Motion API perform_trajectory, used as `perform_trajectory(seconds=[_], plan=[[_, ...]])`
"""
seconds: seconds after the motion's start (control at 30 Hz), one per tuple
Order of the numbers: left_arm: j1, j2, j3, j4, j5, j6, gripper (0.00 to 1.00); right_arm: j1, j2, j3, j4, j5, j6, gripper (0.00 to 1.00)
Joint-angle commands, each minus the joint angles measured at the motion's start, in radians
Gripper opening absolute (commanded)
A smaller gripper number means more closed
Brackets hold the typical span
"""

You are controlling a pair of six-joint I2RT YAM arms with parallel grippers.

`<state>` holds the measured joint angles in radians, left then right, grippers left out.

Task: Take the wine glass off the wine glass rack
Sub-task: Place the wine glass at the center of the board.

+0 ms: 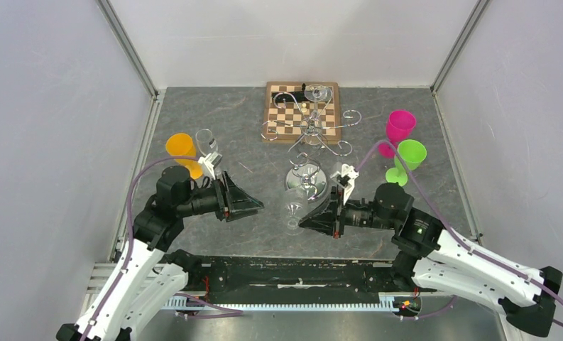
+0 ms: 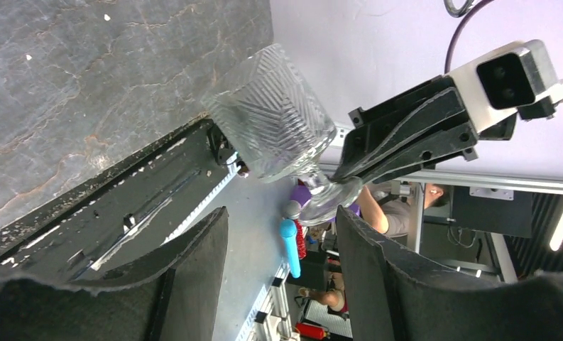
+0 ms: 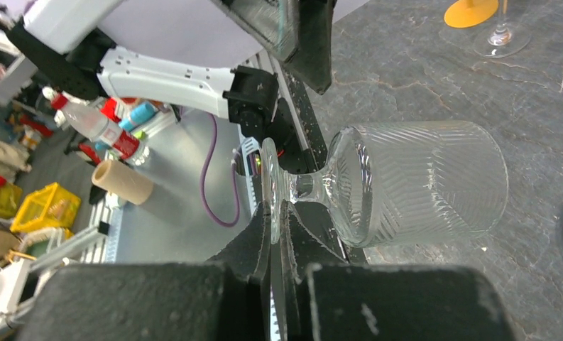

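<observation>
Two grippers sit nearest, on the near side of the wine glass rack (image 1: 301,178). The right gripper (image 3: 278,238) is clamped on the flat foot of the clear wine glass (image 3: 420,181). That glass is off the hooks, just in front of the rack's round mirrored base. It is held on its side, foot toward the front and ribbed bowl mouth toward the back. Whether the rim touches the table, I cannot tell. Only the stone surface shows through the bowl.

Left of the held glass, the left gripper (image 1: 258,206) has its fingers apart, gripping nothing.

Farther back, left of the rack, an orange goblet (image 1: 182,148) and a clear stemmed glass (image 1: 206,141) stand together. Right of the rack stand a green goblet (image 1: 411,153) and a pink goblet (image 1: 400,126). Behind the rack lies a wooden chessboard (image 1: 282,117), the rack's curled arms showing over it.
</observation>
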<state>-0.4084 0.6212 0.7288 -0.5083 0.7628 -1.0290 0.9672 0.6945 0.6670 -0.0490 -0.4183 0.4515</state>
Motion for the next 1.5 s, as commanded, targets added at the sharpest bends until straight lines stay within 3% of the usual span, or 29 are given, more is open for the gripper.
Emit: perform_trajectory(seconds=[0.0,0.87,1.47], plan=[[-0.004,-0.042,-0.017,0.086,0.033,-0.118,0.63,0.045,0.021,0.009,0.189,0.064,-0.117,0.00],[-0.003,-0.208,-0.226,0.298,0.075,-0.374,0.63,0.245,0.139,-0.043,0.542,0.211,-0.495,0.00],[-0.005,-0.276,-0.264,0.342,0.079,-0.445,0.63,0.308,0.289,-0.036,0.749,0.225,-0.590,0.00]])
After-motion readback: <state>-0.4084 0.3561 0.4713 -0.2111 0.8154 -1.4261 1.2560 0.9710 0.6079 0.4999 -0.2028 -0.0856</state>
